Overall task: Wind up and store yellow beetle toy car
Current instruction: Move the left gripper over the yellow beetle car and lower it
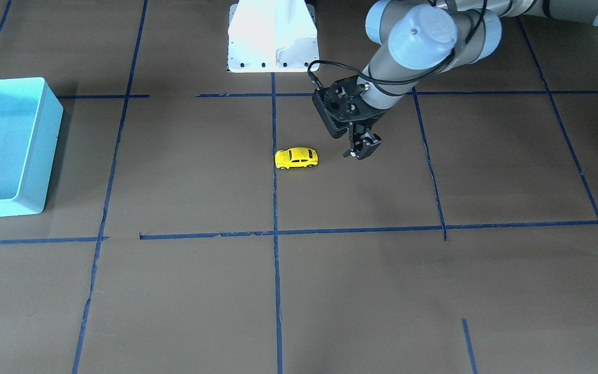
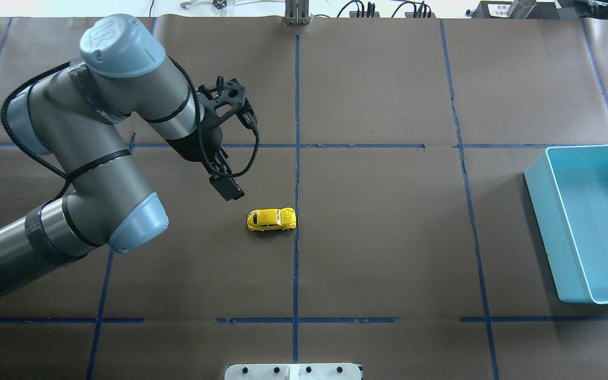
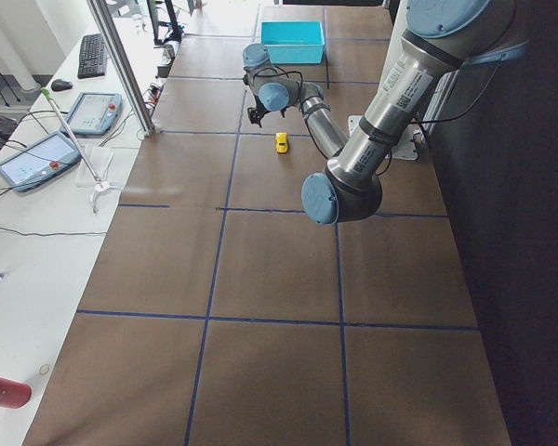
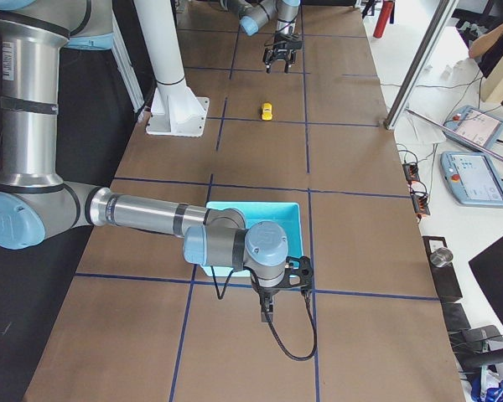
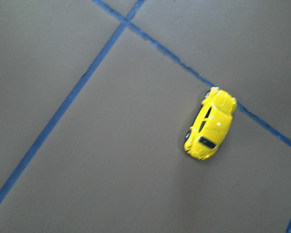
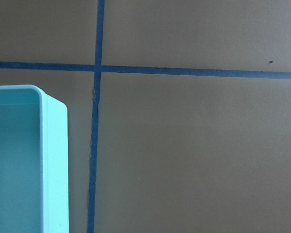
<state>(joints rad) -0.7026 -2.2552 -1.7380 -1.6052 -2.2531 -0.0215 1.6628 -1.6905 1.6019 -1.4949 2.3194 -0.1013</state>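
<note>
The yellow beetle toy car stands on its wheels on the brown table beside a blue tape line, near the middle. My left gripper hangs well above the table, a short way from the car toward my left side; its jaws look open and empty. The left wrist view shows the car at the right, with no fingers in the frame. My right gripper shows only in the exterior right view, by the turquoise bin; I cannot tell if it is open.
The turquoise bin stands at the table's end on my right, and its corner shows in the right wrist view. The white arm mount is at my edge of the table. Blue tape lines cross the brown surface.
</note>
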